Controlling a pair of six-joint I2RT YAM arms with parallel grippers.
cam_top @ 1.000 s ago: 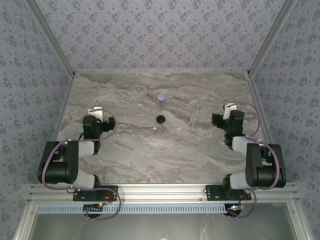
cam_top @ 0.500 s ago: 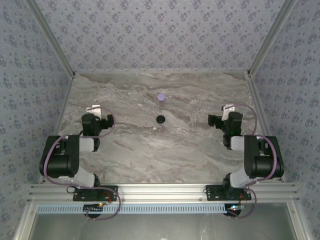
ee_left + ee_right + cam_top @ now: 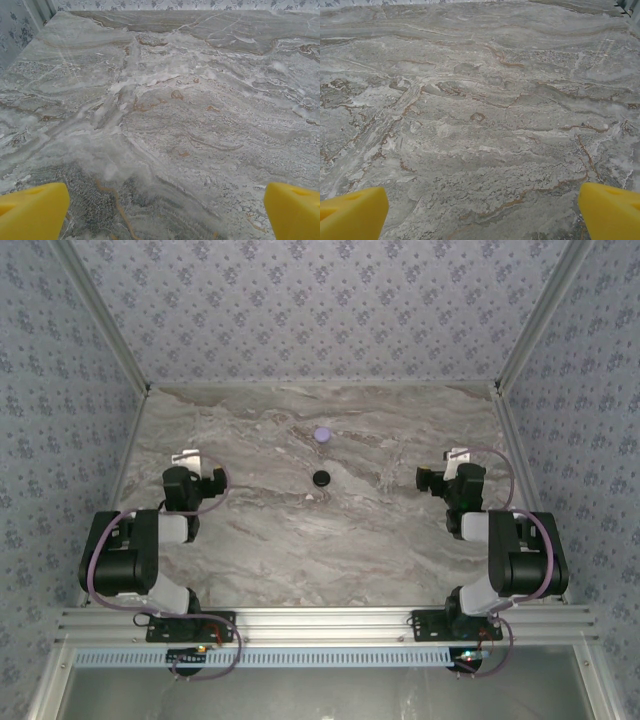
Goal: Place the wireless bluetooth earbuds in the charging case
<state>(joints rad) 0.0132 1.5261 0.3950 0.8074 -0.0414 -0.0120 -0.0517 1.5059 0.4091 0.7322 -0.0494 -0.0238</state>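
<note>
The charging case [image 3: 321,478], a small round black puck, lies mid-table between the two arms. The earbuds are too small to make out in the top view. My left gripper [image 3: 190,460] hovers over the left part of the table, well left of the case. My right gripper [image 3: 452,458] hovers at the right, well clear of the case. In the left wrist view the left gripper [image 3: 165,212] is open, its yellow fingertips [image 3: 32,210] wide apart over bare marble. In the right wrist view the right gripper [image 3: 482,212] is also open, with yellow fingertips [image 3: 610,210] at the frame corners.
A pale lilac disc [image 3: 322,434] lies behind the case toward the back wall. The marble tabletop [image 3: 400,540] is fenced by patterned walls at the back and both sides. A metal rail runs along the near edge by the arm bases.
Over the last second both arms shifted slightly, the left gripper a little toward the back and the right one a little leftward. Since half a second ago nothing has moved.
</note>
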